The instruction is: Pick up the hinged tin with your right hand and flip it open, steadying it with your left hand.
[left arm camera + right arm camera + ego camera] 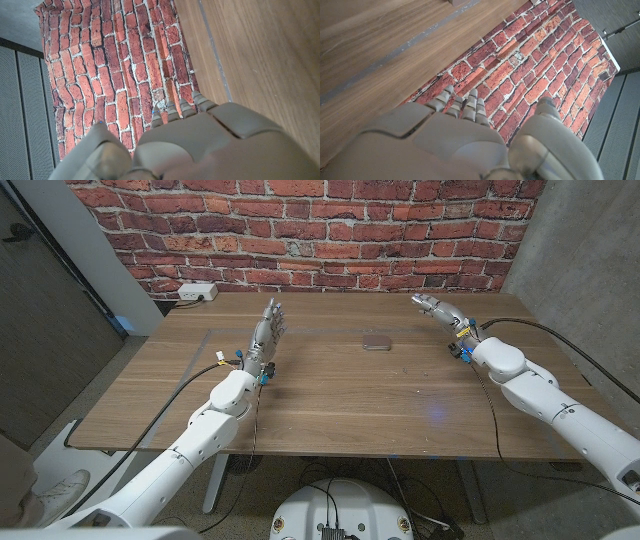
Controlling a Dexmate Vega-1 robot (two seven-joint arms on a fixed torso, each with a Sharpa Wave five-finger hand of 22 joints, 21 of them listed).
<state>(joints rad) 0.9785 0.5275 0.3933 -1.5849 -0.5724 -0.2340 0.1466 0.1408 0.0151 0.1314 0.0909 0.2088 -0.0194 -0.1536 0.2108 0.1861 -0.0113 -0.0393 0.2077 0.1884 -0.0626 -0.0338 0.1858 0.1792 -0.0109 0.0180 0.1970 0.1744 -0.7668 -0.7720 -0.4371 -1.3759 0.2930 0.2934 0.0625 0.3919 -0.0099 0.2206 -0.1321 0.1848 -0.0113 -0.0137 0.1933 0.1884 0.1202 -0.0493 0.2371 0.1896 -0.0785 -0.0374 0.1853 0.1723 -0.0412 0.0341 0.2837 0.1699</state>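
Lying closed near the wooden table's point(330, 395) centre, the hinged tin point(376, 342) sits untouched. Left hand point(266, 330) at nine o'clock and right hand point(438, 308) at two o'clock hover, fingers extended, holding nothing.

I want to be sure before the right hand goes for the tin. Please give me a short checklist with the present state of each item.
1. Hinged tin lies on the table, lid down: ok.
2. Right hand holds nothing, fingers apart: ok.
3. Left hand holds nothing, fingers apart: ok.
4. Nothing stands between right hand and tin: ok.
5. Which side of the tin has the hinge: cannot tell.
6. Left hand near enough to steady the tin: not ok, it is apart from it.
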